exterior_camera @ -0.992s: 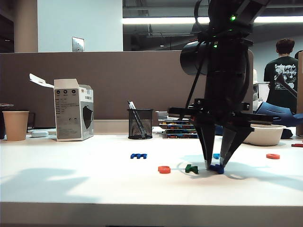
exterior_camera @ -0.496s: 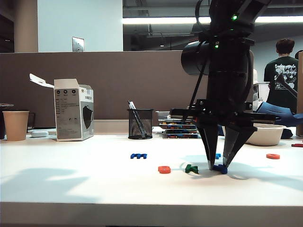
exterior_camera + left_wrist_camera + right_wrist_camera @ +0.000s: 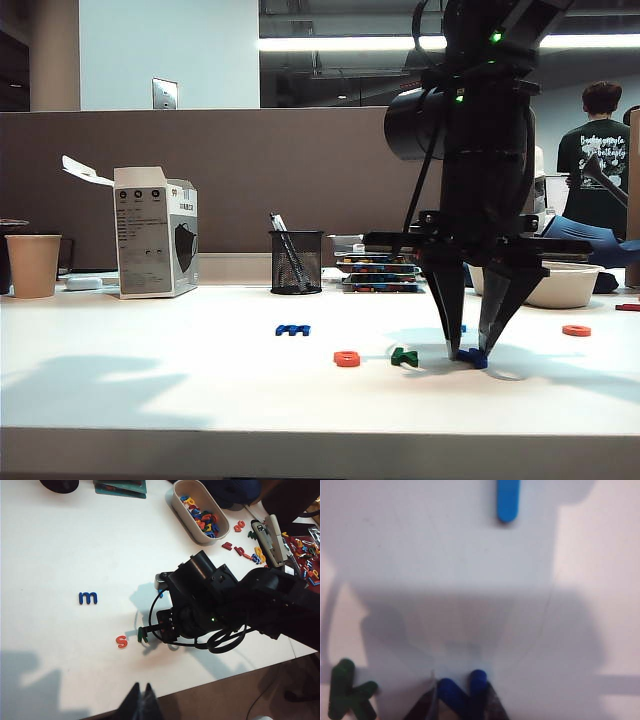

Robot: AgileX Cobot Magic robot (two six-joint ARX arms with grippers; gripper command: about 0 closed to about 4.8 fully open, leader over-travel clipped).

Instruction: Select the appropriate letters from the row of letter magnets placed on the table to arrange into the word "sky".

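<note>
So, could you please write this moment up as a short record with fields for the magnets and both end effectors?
table: white table
red s: flat on the table, left of the green k
green k: between the s and the dark-blue magnet
dark-blue magnet: on the table, between the right end effector's fingers
blue m: apart, farther back left
right end effector: pointing down, tips at the table, shut on the dark-blue magnet
left end effector: raised above the table, shut, holding nothing

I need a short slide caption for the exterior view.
Right gripper closed around the dark blue letter on the white table, beside the green letter.
</note>
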